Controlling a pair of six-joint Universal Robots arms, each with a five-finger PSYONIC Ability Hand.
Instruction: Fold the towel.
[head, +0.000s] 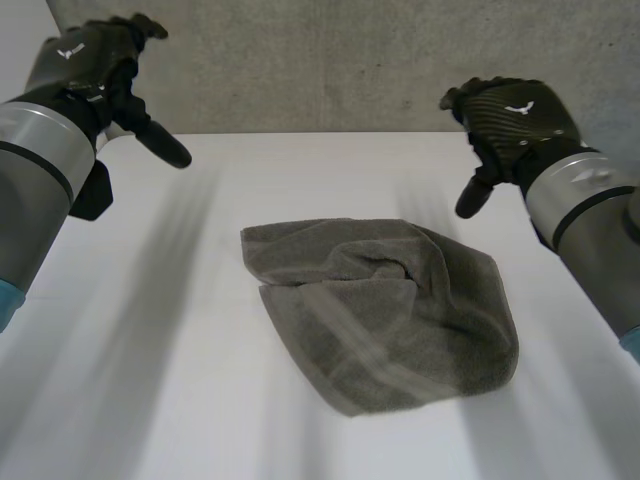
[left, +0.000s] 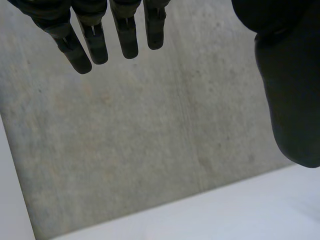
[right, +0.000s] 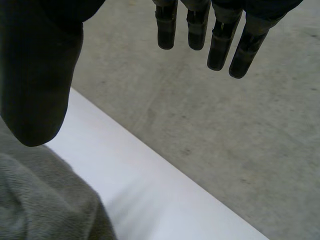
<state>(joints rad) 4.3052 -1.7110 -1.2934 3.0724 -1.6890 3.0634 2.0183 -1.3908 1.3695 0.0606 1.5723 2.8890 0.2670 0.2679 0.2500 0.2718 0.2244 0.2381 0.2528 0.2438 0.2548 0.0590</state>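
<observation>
Left hand (head: 92, 62), right hand (head: 517, 118) hover straight-fingered over table (head: 140, 360) bearing crumpled towel (head: 400, 315).

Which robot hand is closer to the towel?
The right. The right hand hovers open just past the far right edge of the towel. The left hand, open too, is raised farther off, beyond its far left corner.

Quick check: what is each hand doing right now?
Left hand: open, holding nothing.
Right hand: open, holding nothing, clear of the towel.
</observation>
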